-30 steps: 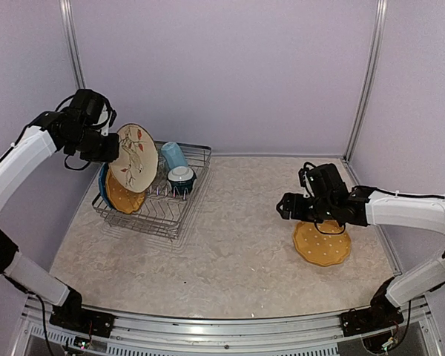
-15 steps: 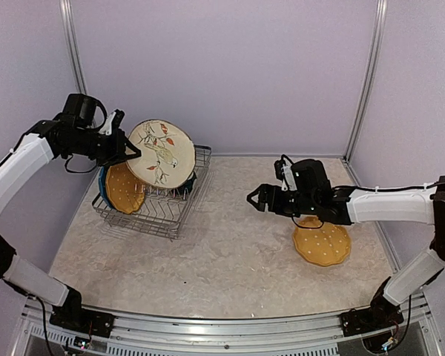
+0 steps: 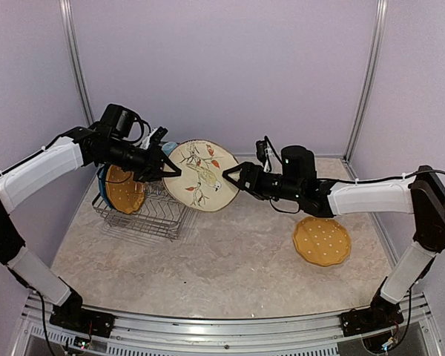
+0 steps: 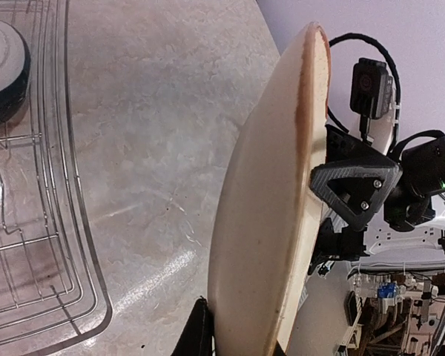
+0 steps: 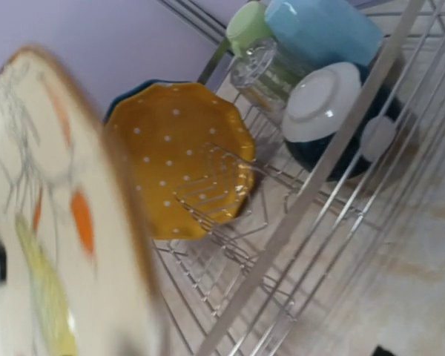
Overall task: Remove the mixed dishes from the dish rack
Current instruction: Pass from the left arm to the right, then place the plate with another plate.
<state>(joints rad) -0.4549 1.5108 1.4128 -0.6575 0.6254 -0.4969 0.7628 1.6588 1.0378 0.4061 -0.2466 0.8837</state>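
Floral plate (image 3: 200,176): stiff, glazed, slick, breakable. Left gripper (image 3: 163,165) pinches rim at 9 o'clock. Right gripper (image 3: 235,178), fingers spread, waits by 3 o'clock rim. Best grab there.

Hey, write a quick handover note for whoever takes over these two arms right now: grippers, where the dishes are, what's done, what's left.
Left gripper: shut on the rim of the round cream floral plate, holding it on edge in the air by the silver wire dish rack.
Right gripper: open at the plate's opposite rim; contact unclear.
Done: one orange-yellow dotted plate lies on the table.
Left in rack: second orange dotted plate, blue plate behind it, light green mug, light blue mug, clear glass, dark-teal bowl.
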